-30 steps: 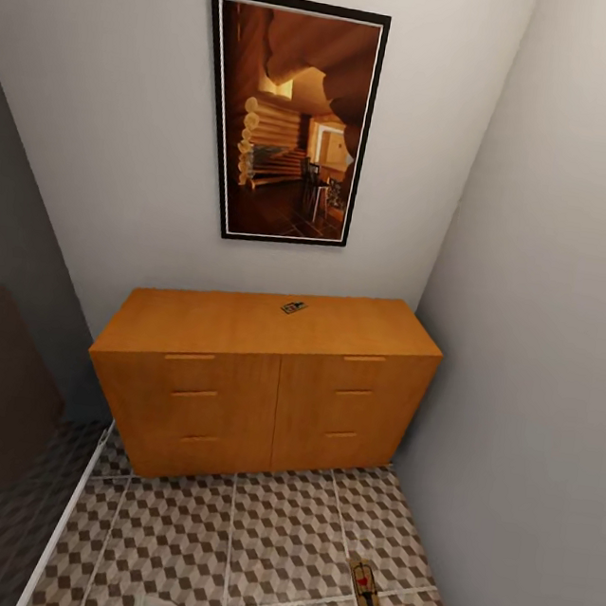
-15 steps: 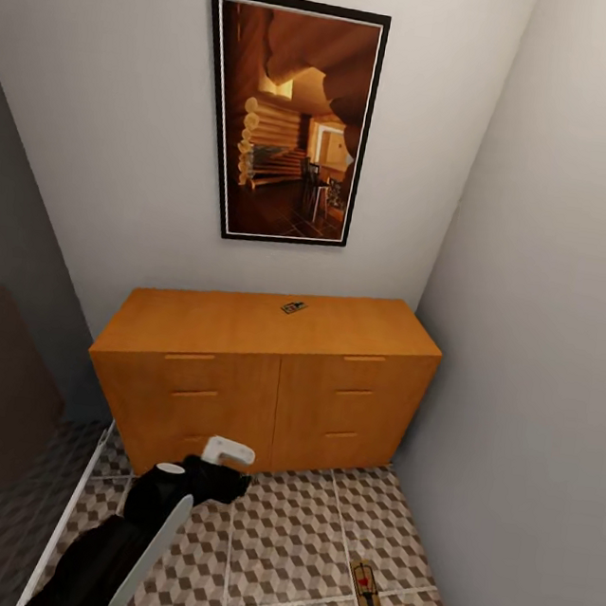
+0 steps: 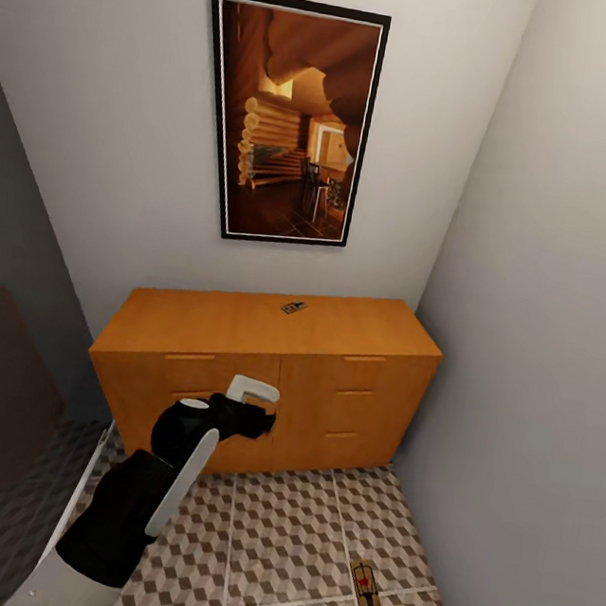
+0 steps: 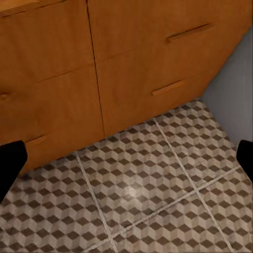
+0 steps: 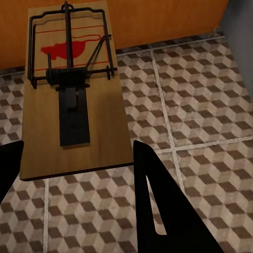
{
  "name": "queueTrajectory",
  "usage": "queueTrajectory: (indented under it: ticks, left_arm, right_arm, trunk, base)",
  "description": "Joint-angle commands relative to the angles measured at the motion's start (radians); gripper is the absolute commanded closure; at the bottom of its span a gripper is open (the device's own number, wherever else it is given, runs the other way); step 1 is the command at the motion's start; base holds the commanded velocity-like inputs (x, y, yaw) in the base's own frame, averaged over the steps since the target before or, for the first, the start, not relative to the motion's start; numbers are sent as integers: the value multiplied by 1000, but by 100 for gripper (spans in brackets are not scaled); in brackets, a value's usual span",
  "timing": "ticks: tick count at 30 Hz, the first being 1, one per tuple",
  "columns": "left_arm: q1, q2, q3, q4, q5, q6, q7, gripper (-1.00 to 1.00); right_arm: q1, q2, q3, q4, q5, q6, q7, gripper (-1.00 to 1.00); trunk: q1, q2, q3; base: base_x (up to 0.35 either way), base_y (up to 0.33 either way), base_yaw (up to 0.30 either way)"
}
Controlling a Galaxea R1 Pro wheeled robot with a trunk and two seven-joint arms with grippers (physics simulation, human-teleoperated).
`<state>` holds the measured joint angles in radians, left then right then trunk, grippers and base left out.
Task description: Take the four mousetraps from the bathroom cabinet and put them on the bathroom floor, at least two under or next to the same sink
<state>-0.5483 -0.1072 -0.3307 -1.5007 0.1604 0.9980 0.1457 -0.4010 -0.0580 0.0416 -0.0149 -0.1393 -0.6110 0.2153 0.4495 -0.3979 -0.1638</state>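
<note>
A narrow corner of the room with pale walls, and underfoot the bathroom floor [image 3: 281,539] of cube-patterned tiles in brown, beige and white with thin pale grout lines. Ahead of both arms stands the cabinet [image 3: 264,384], low and wide, orange-brown, with bar handles on its drawers; a framed picture [image 3: 289,119] of a log interior hangs on the wall above it. The left gripper [image 3: 255,410] is raised just in front of the cabinet's drawers, its fingers spread wide with nothing between them. The right gripper [image 5: 74,168] is low over the tiles, fingers clamped on the near end of a mousetrap [image 5: 71,89], a tan board with dark wire and a red mark. A second mousetrap [image 3: 294,308] lies on the cabinet top, beyond the left gripper, small and dark.
</note>
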Motion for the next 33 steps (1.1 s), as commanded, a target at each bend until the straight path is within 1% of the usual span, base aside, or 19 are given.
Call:
queueTrajectory:
  ticks: [1,2,3,4,5,6,7,8,9,10,12,14,16,18,22,26,28,32,33]
  left_arm:
    - [-23,-1,-1,5,12,5,10,-100]
    - [-85,-4,-1,27,12,6,10,-100]
    - [-126,-5,-1,47,12,7,11,-100]
    - [-146,-5,0,59,12,8,11,-100]
    - [-188,-6,0,85,13,9,11,-100]
    - [-208,-6,1,99,13,9,11,-100]
    - [-248,-8,2,128,13,9,11,-100]
    - [-266,-9,3,143,13,9,11,-100]
    - [-302,-12,4,174,13,9,11,-100]
    - [-320,-13,5,190,13,10,11,-100]
    - [-392,-16,14,263,13,10,11,-100]
    - [-452,-18,32,342,13,9,11,-100]
    - [-483,-18,45,391,13,9,11,-100]
    - [-500,-17,54,430,13,8,10,-100]
    - [-516,-12,62,507,17,11,-2,-100]
    - [-517,-7,59,517,16,10,-44,-100]
    - [-518,4,57,517,16,10,-72,-100]
    - [-518,36,55,517,16,9,-139,-100]
    - [-519,60,55,514,15,8,-212,-100]
  right_arm:
    - [-1,0,4,1,-14,-2,9,100]
    - [-1,0,4,1,-14,-1,9,100]
    - [-1,0,4,1,-14,-1,9,100]
    - [-1,0,4,1,-14,-1,9,100]
    - [-1,0,4,1,-14,-1,9,100]
    - [-1,0,4,1,-14,-1,9,100]
    - [-1,0,4,1,-14,-1,9,100]
    - [-1,0,4,1,-14,-1,9,100]
    - [-1,0,4,1,-14,-1,9,100]
    - [-1,0,4,1,-14,-1,9,100]
    - [-1,0,4,1,-14,-1,9,100]
    - [-1,0,4,2,-14,-1,9,100]
    - [-1,0,4,2,-14,-1,9,100]
    - [-1,0,4,2,-14,2,9,100]
    - [-1,0,4,2,-14,25,9,100]
    - [-1,0,4,2,-13,28,9,100]
    - [-1,0,4,2,-13,29,9,100]
    - [-1,0,4,3,-13,29,9,100]
    - [-1,0,4,3,-13,30,9,100]
  trunk:
    - [1,-2,-2]
    - [1,-2,-2]
    - [1,-2,-2]
    - [1,-2,-2]
    - [1,-2,-2]
    - [1,-2,-2]
    - [1,-2,-2]
    - [1,-2,-2]
    - [1,-2,-2]
    - [1,-2,-2]
    - [1,-2,-2]
    - [1,-2,-2]
    - [1,-2,-2]
    - [1,-2,-2]
    - [1,-2,-2]
    - [1,-2,-2]
    - [1,-2,-2]
    - [1,-2,-2]
    - [1,-2,-2]
  base:
    - [0,0,0]
    - [0,0,0]
    - [0,0,0]
    - [0,0,0]
    - [0,0,0]
    - [0,0,0]
    - [0,0,0]
    - [0,0,0]
    - [0,0,0]
    - [0,0,0]
    - [0,0,0]
    - [0,0,0]
    - [0,0,0]
    - [0,0,0]
    - [0,0,0]
    - [0,0,0]
    - [0,0,0]
    - [0,0,0]
    - [0,0,0]
